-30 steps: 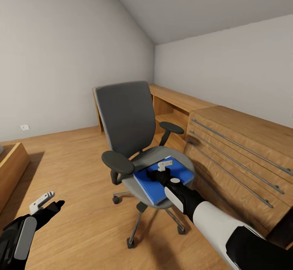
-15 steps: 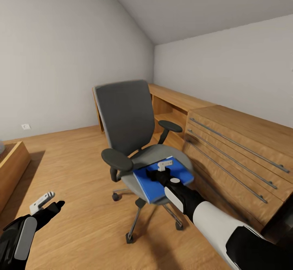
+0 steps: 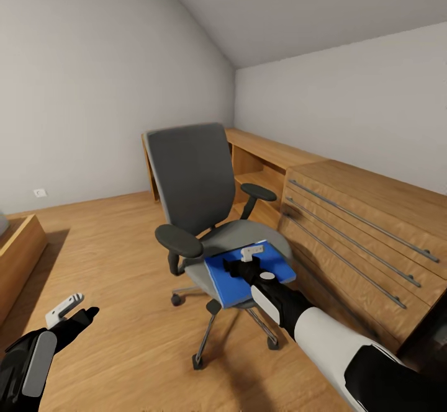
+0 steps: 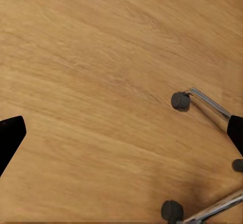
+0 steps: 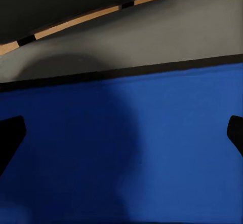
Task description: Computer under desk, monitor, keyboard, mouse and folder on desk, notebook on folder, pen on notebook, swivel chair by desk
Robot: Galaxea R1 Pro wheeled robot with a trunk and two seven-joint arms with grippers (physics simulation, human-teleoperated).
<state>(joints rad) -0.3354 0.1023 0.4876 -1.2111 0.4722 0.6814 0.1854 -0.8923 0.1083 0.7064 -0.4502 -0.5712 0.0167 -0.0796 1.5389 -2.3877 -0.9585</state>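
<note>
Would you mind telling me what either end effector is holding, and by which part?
Nothing: right end effector hovers open over the folder; left end effector is open too.

We see a bright blue folder (image 3: pixel 248 274) on the grey seat of the swivel chair (image 3: pixel 205 213), whose armrests are black and whose legs are chrome with dark casters. Our right gripper (image 3: pixel 245 262) is black with a white finger, on a white and black arm; our left gripper (image 3: pixel 73 309) looks the same. The floor (image 3: pixel 112 244) is honey-coloured wood with streaky grain, the drawer unit (image 3: pixel 366 238) light wood with grey bars, the walls (image 3: pixel 93 77) pale grey.
</note>
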